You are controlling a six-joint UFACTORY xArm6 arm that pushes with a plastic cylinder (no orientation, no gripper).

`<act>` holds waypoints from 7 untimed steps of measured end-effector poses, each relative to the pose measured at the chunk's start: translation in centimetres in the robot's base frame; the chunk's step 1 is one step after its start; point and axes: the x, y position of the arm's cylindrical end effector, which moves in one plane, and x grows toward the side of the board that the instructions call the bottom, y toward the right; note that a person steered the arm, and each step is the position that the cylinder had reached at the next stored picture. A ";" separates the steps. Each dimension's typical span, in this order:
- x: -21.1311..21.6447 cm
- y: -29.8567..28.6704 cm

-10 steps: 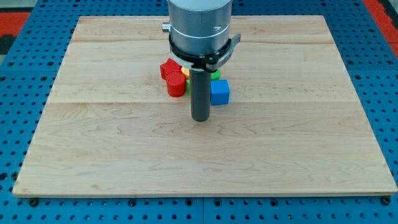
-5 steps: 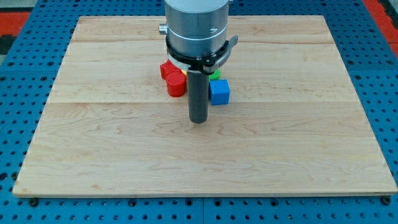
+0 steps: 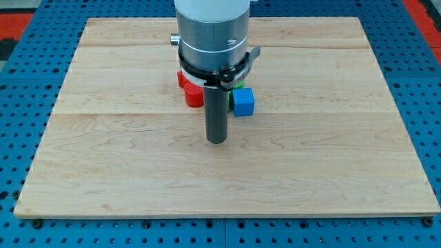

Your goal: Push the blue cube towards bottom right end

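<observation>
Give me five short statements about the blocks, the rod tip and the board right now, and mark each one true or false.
1. My tip lies toward the view's bottom left of the blue cube. True.
2. The blue cube sits at the wooden board's bottom right corner. False: it is near the board's middle, by the other blocks.
3. Red blocks lie to the view's left of the blue cube. True.
4. A green block peeks out just above the blue cube. True.
5. My tip rests on top of the blue cube. False: it is on bare board.

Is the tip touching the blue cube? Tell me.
No: my tip sits below and left of the blue cube, with bare board between them.
</observation>
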 end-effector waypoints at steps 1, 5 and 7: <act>0.5 0.0; -6.5 -5.4; -7.8 1.5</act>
